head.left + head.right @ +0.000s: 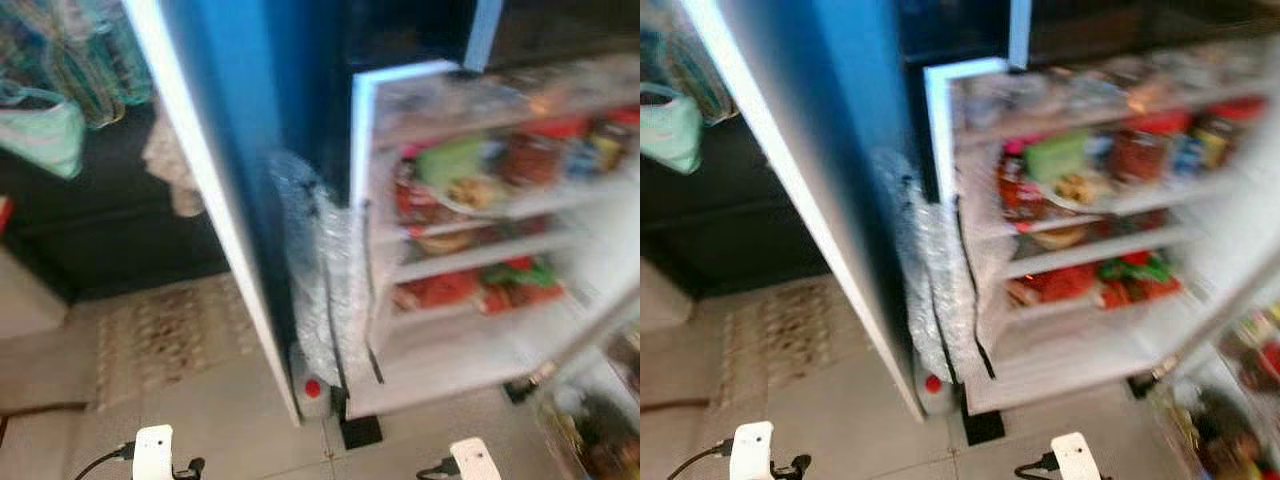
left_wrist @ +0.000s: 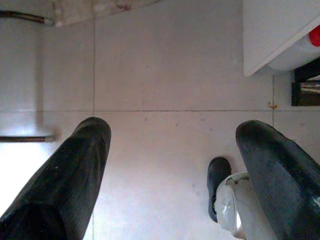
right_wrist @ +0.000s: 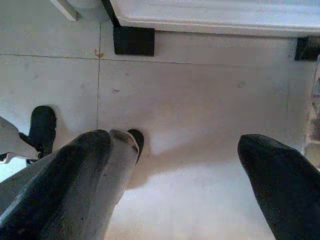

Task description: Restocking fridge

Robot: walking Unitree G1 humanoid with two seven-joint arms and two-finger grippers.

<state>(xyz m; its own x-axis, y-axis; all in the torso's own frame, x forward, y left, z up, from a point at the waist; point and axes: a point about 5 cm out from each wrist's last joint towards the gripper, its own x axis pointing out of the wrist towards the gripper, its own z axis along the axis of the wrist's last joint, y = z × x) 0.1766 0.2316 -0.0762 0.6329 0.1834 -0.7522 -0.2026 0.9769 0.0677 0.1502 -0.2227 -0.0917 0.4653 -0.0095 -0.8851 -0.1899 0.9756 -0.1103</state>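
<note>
Fridge (image 1: 480, 250) seen open, well ahead of and above both grippers, shelves packed with blurred food packs (image 1: 470, 285). Left gripper (image 2: 172, 175) and right gripper (image 3: 175, 175) hung over floor tiles (image 2: 165, 75), fingers spread, nothing held. Packs judged light, soft; best taken across middle.

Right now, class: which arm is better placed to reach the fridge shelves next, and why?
Probably the right. Both tools, left and right, hang open and empty over the floor, but the shelves lie toward the robot's right.

One open fridge (image 1: 470, 240), one patterned rug (image 1: 165, 335).
</note>
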